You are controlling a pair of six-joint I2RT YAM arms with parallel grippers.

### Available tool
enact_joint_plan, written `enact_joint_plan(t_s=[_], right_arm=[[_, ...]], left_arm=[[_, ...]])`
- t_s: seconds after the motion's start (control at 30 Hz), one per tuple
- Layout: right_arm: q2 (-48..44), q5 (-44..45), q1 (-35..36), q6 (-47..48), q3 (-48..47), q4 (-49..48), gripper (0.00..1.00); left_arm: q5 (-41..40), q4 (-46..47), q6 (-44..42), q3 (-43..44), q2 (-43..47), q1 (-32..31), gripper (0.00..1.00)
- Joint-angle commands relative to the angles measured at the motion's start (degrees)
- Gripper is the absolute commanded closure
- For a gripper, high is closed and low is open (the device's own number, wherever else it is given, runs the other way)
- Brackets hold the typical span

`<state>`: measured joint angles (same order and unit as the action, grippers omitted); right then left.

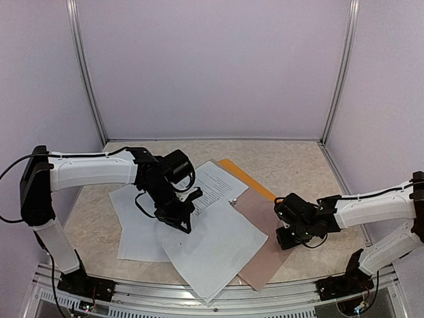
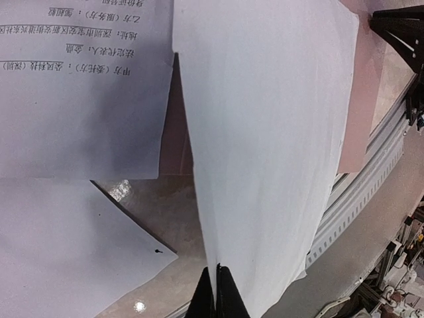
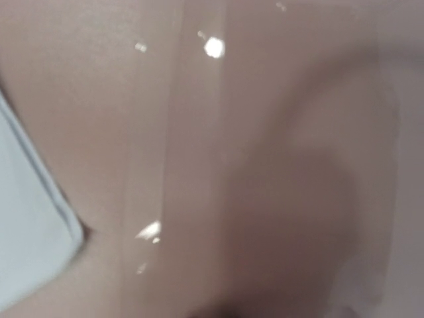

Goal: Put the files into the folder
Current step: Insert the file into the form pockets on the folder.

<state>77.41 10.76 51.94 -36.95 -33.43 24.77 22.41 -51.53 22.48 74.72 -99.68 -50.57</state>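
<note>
The files are white sheets spread over the middle of the table. A printed sheet (image 1: pixel 215 180) (image 2: pixel 79 86) lies at the back and a blank sheet (image 1: pixel 136 228) at the left. My left gripper (image 1: pixel 180 222) (image 2: pixel 217 271) is shut on the edge of another blank sheet (image 1: pixel 215 255) (image 2: pixel 265 132), which hangs away from it. An orange strip of the folder (image 1: pixel 246 177) shows behind the papers, and its pinkish-brown cover to their right. My right gripper (image 1: pixel 286 238) is low on the right edge of the pinkish-brown folder (image 1: pixel 262 248) (image 3: pixel 265 165). Its wrist view is blurred and shows no fingers.
A metal rail (image 1: pixel 218 301) (image 2: pixel 371 172) runs along the table's near edge, just below the held sheet. Enclosure walls close in the back and both sides. A white sheet corner (image 3: pixel 33 245) lies left of the right wrist. Bare beige tabletop (image 1: pixel 298 162) shows at the back right.
</note>
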Motion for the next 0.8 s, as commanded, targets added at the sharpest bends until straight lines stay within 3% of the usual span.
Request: enact_joint_plan(t_s=[0.0, 0.13, 0.23, 0.43, 0.77], right_arm=[[-2.9, 0.6, -0.2, 0.3, -0.7, 5.3, 0.75], [-5.8, 5.0, -0.4, 2.4, -6.1, 6.4, 0.33], [-3.8, 6.4, -1.8, 5.2, -9.6, 7.6, 0.11], [2.7, 4.2, -8.3, 12.5, -12.2, 2.5, 0.03], [14.4, -3.7, -14.9, 21.8, -18.6, -4.9, 0.01]], left_arm=[[-0.1, -0.6, -0.9, 0.2, 1.2, 0.0, 1.00], [0.0, -0.5, -0.9, 0.2, 1.2, -0.1, 1.00], [0.2, -0.3, -0.8, 0.2, 1.3, 0.0, 1.00], [0.2, -0.1, -0.8, 0.0, 1.4, -0.1, 1.00], [0.3, -0.1, -1.0, -0.2, 1.2, 0.0, 1.00]])
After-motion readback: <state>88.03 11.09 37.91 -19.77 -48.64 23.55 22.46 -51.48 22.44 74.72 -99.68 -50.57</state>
